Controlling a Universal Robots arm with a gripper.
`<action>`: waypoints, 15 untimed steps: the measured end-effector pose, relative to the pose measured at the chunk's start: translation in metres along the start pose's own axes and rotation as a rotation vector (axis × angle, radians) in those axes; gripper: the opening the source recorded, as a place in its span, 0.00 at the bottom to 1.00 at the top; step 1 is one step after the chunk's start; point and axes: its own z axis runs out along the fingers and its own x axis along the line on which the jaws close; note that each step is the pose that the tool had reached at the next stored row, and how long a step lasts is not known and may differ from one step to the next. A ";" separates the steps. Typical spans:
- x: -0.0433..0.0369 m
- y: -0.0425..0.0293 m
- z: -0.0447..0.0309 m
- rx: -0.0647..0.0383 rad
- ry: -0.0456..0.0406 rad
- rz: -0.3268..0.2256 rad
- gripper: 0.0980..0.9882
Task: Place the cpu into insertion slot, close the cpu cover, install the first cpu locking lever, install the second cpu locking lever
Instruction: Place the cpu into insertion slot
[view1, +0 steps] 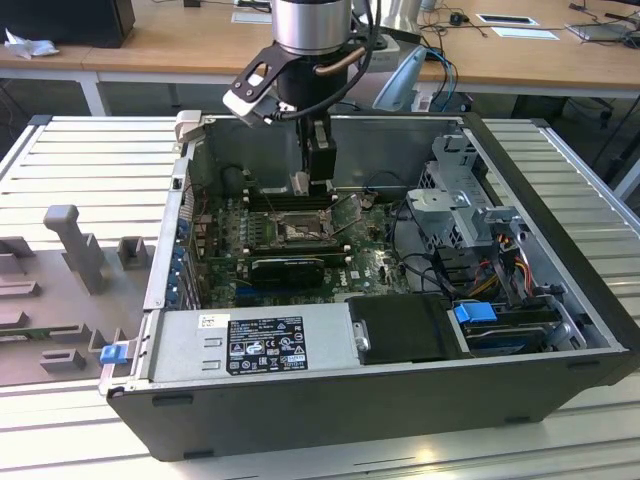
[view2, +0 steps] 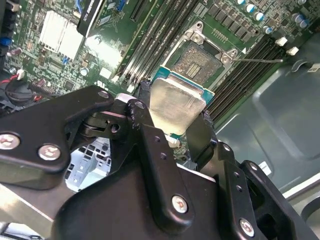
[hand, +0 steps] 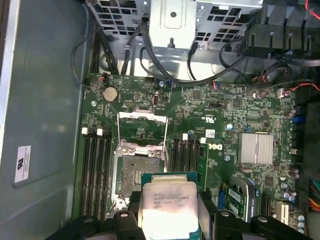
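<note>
The cpu (hand: 167, 206) is gripped between the jaws, which are closed on its edges. It is held above the green motherboard (hand: 220, 107), near the insertion slot (hand: 136, 172) but not seated in it. In both wrist views it is seen as a flat square chip with a dull silver-grey metal top and a thin green rim. The cpu cover (hand: 142, 116) is swung open.

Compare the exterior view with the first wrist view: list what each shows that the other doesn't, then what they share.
Exterior view: the arm's wrist, the labelled power supply at the case's near wall, and the slatted table.
First wrist view: the cpu clamped in the claw, its metal top facing the camera, and the coin battery.
Shared: the green motherboard, the empty insertion slot and the drive cage.
</note>
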 end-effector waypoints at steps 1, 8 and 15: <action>0.0000 0.0000 0.0008 0.000 -0.0006 0.009 0.48; 0.0000 -0.0007 0.0090 0.000 -0.0007 0.010 0.48; 0.0003 -0.0011 0.0144 0.000 -0.0007 0.010 0.48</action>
